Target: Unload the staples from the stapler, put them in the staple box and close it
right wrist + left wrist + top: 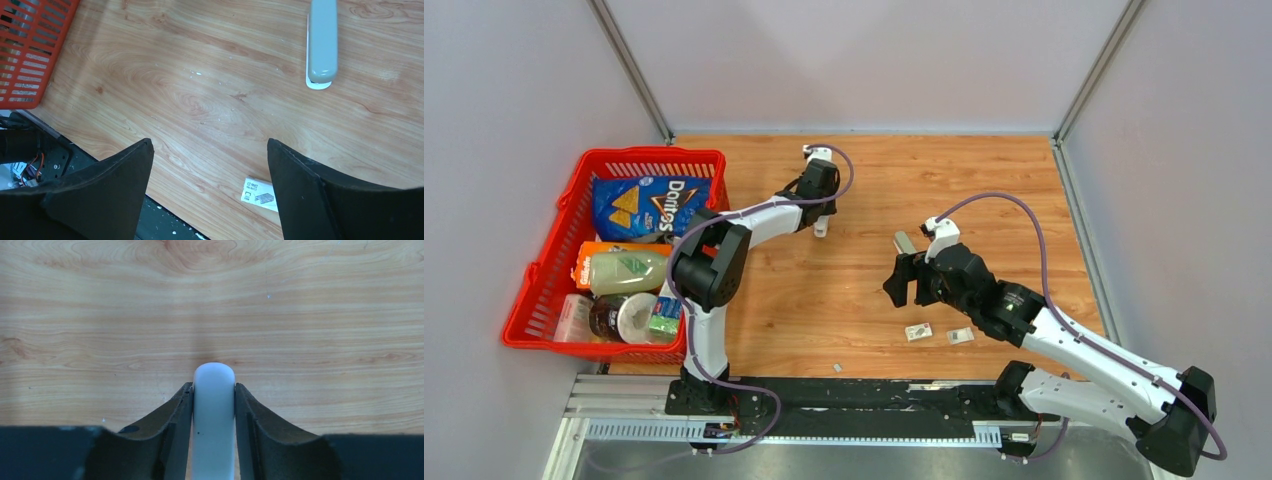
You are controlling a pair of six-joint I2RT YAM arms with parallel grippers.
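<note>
My left gripper (821, 215) is shut on a white, round-ended bar that looks like a stapler (821, 229). In the left wrist view its tip (214, 375) sticks out past my gripper (213, 385) over bare wood. A grey stapler with a white base (321, 45) lies flat on the table, and it also shows in the top view (904, 243) just behind my right gripper (907, 292). My right gripper (210, 142) is wide open and empty, above the table. A tiny silvery-grey strip of staples (837, 368) lies near the front edge.
Two small white staple boxes (918, 332) (961, 336) lie in front of the right gripper; one shows beside the right finger (260, 192). A red basket (539, 270) of groceries stands at the left, its corner in the right wrist view (30, 50). Grey walls enclose the table.
</note>
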